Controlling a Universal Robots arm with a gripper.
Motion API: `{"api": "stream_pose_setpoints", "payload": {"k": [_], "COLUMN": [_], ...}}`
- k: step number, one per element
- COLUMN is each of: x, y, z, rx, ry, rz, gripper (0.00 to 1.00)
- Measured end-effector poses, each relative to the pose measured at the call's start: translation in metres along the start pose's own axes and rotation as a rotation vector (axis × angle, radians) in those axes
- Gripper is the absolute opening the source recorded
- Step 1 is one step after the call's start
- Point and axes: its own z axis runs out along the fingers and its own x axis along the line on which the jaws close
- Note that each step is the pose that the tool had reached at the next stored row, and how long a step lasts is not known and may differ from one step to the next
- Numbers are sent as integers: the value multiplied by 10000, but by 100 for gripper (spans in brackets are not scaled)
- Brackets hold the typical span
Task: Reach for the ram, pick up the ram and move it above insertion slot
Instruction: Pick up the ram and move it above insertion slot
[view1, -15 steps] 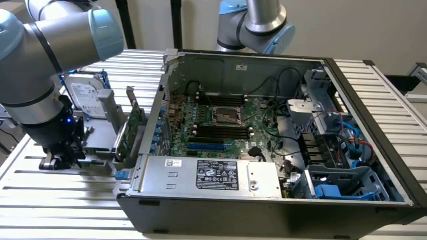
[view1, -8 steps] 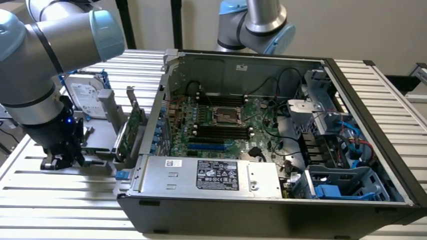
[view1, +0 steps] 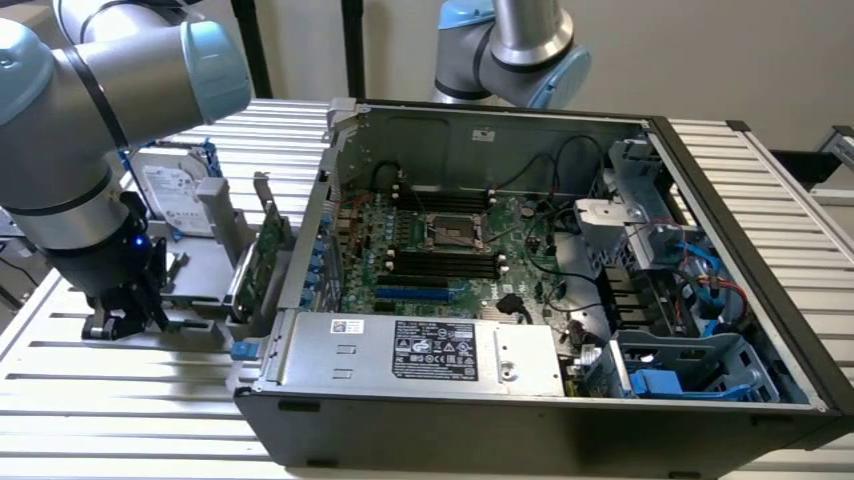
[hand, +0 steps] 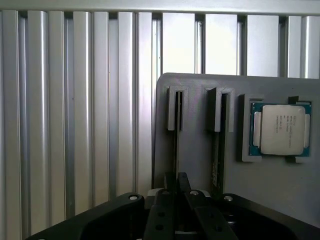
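Here the gripper (hand: 176, 177) pinches the ram (hand: 176, 147) in its grey holder (hand: 197, 155).

a robotics lab: robot arm (view1: 94, 90), open computer case (view1: 534, 440), slatted aluminium table (view1: 120, 400).

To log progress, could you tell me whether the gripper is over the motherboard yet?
No, the gripper sits low at the gray holder, outside the open computer case.

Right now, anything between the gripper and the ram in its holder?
Nothing visible. The gripper is lined up at the ram, standing edge-on in the grey holder. A second stick and the processor sit off to the side.
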Motion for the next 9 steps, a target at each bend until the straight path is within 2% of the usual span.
{"api": "stream_pose_setpoints", "payload": {"k": [9], "x": [0], "y": [-2], "z": [0], "rx": [-4], "ry": [0], "rz": [11], "gripper": [13]}}
